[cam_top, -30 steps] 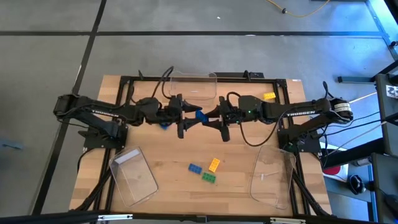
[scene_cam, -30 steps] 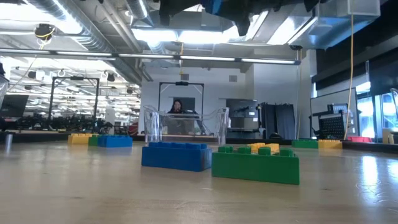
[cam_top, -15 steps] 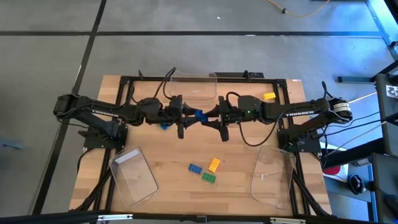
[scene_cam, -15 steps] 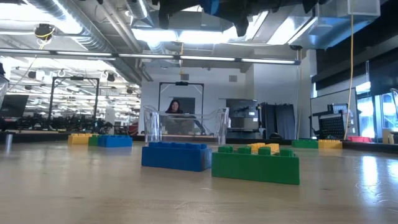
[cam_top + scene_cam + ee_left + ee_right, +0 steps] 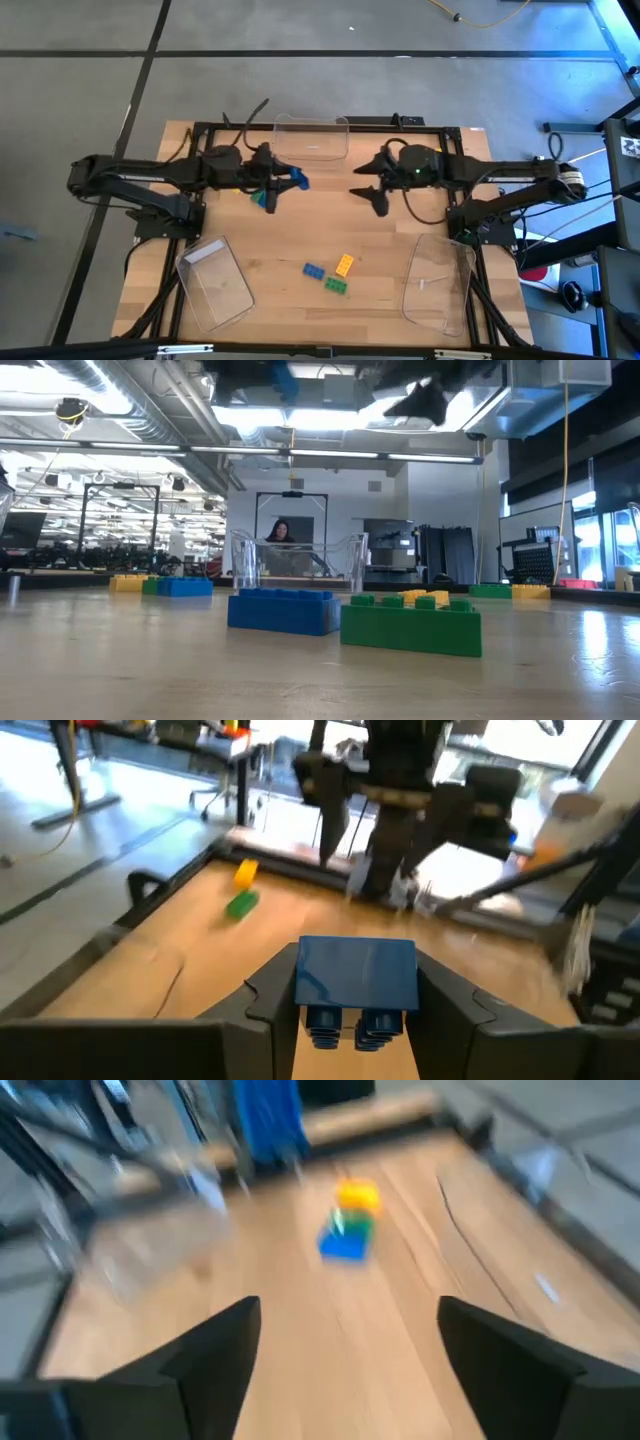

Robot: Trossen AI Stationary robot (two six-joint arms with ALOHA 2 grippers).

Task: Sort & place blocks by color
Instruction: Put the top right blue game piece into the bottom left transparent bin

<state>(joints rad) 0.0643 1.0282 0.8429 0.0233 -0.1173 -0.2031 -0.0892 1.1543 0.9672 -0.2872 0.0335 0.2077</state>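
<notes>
My left gripper (image 5: pixel 288 181) is shut on a blue block (image 5: pixel 357 975) above the table's far middle; the block also shows in the high view (image 5: pixel 298 181). My right gripper (image 5: pixel 368 189) is open and empty to its right, facing it; its wrist view (image 5: pixel 345 1350) shows the fingers wide apart. A blue (image 5: pixel 314 270), a yellow-orange (image 5: pixel 344 265) and a green block (image 5: pixel 336 286) lie flat on the table near the front. A yellow, green and blue group (image 5: pixel 346 1226) lies under the left arm. A yellow (image 5: pixel 245 872) and a green block (image 5: pixel 240 904) lie by the right arm. My left gripper pinches the blue block by two opposite sides (image 5: pixel 305 975) between its two fingers. The fingers are level and point toward the table's right. The block is lifted clear of the table, its studs (image 5: pixel 322 1022) facing back toward the wrist.
Three clear trays stand on the table: one at the far middle (image 5: pixel 310 135), one at the near left (image 5: pixel 215 282), one at the near right (image 5: pixel 438 282). A person shows in the room beyond the table (image 5: pixel 280 535).
The two grippers, which met at the blue block over the table's middle, have drawn apart. My left gripper has gone toward the table's left edge with the block. My right gripper has let go of it and gone toward the right edge.
</notes>
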